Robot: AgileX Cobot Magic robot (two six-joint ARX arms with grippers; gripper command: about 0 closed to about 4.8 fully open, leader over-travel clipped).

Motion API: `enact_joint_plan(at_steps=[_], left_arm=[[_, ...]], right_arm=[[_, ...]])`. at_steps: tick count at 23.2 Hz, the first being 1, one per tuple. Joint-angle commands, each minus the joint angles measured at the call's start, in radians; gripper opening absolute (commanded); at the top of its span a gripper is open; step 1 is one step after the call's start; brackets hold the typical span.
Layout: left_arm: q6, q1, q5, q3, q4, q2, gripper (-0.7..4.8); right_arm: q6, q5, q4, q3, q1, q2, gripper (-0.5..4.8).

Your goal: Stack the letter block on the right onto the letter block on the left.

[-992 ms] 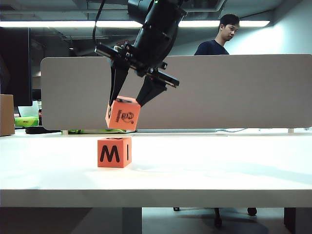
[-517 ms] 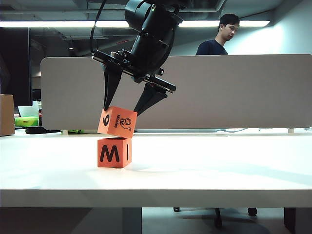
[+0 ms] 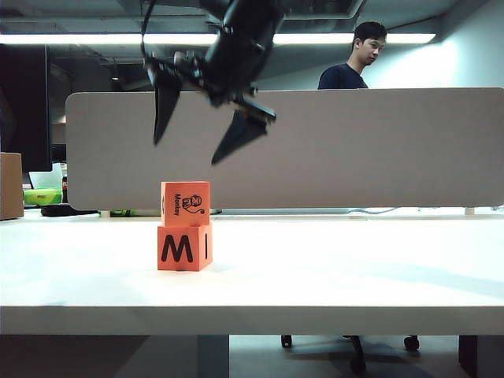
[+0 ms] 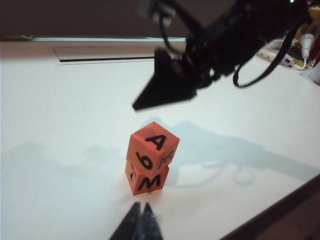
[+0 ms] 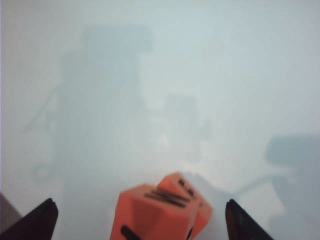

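An orange letter block with a monkey picture (image 3: 186, 204) rests squarely on the orange M block (image 3: 183, 246) on the white table (image 3: 354, 268). My right gripper (image 3: 187, 150) hangs open a short way above the stack, touching neither block. Its wrist view looks down on the top block (image 5: 160, 210) between the spread fingertips of the right gripper (image 5: 140, 201). The left wrist view shows the top block (image 4: 152, 146), with an A on its top face, on the M block (image 4: 147, 180). My left gripper (image 4: 141, 206) is shut and empty, well away from the stack.
A grey partition (image 3: 354, 150) runs along the table's far edge, with a man (image 3: 356, 55) behind it. A cardboard box (image 3: 9, 185) and a green item (image 3: 43, 195) sit at the far left. A power strip (image 4: 295, 55) lies near one table edge.
My right gripper opened and let the monkey block down onto the M block, where it settled flat. The gripper then rose clear of it.
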Motion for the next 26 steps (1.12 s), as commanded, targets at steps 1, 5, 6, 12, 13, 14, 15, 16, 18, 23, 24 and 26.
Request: enact_joint_plan(at_steps=[1,5,6,12,13,14,15,16,18,23,24,26], left_arm=[[0.001,0.000,-0.002,0.002,0.006,0.000,-0.05],[0.000,0.000,-0.016,0.001,0.023,0.000,-0.05],[-0.003,0.000,-0.047,0.001,0.029,0.000,-0.05],[-0.044,0.000,-0.108,0.001,0.048,-0.002,-0.03],[-0.023,0.000,-0.120,0.000,0.050,-0.009,-0.03],[-0.003,0.000,-0.129,-0.002,0.053,-0.016,-0.03],[0.013,0.000,-0.134,-0.006,0.058,-0.029,-0.03],[0.021,0.000,-0.141,-0.012,0.066,-0.042,-0.03],[0.014,0.000,-0.235,-0.032,0.072,-0.114,-0.03],[0.016,0.000,-0.348,-0.078,0.113,-0.214,-0.03],[0.016,0.000,-0.369,-0.090,0.120,-0.235,-0.03],[0.016,0.000,-0.402,-0.109,0.127,-0.266,-0.03]], right_arm=[[-0.037,0.063,-0.039,0.096,0.003,-0.011,4.09],[-0.233,0.147,-0.134,0.216,0.005,-0.079,-0.09],[-0.269,0.201,-0.129,0.216,0.013,-0.122,-0.09],[-0.293,0.204,-0.012,0.135,0.019,-0.280,-0.09],[-0.293,0.205,0.026,0.100,0.019,-0.313,-0.09],[-0.293,0.205,0.080,0.043,0.019,-0.358,-0.09],[-0.292,0.204,0.132,-0.010,0.020,-0.396,-0.09],[-0.289,0.204,0.185,-0.068,0.020,-0.437,-0.09],[-0.290,0.214,0.409,-0.319,0.020,-0.600,-0.09],[-0.289,0.263,0.637,-0.584,0.020,-0.773,-0.09],[-0.289,0.278,0.666,-0.622,0.021,-0.800,-0.09],[-0.289,0.326,0.712,-0.691,0.029,-0.849,-0.09]])
